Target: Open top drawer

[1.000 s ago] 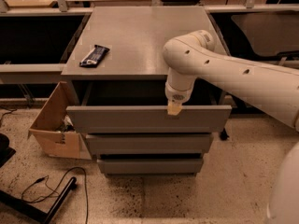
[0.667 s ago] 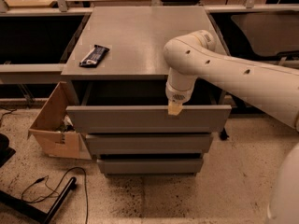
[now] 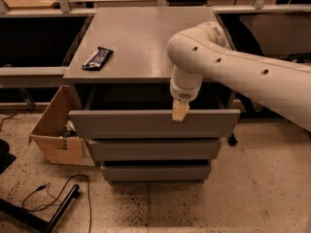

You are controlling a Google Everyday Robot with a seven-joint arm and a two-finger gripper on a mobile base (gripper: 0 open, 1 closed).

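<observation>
The top drawer (image 3: 146, 124) is a wide grey handleless drawer, pulled out from the grey cabinet so that its dark interior shows behind the front panel. My gripper (image 3: 180, 111) hangs from the white arm, its tan tip at the top edge of the drawer's front panel, right of centre. Two narrower grey drawer fronts (image 3: 154, 149) sit below, closed.
A dark wrapped bar (image 3: 97, 58) lies on the cabinet top (image 3: 141, 38) at the left. An open cardboard box (image 3: 56, 130) stands on the floor left of the cabinet. A black cable and stand (image 3: 53, 203) lie on the floor at lower left. Shelving runs behind.
</observation>
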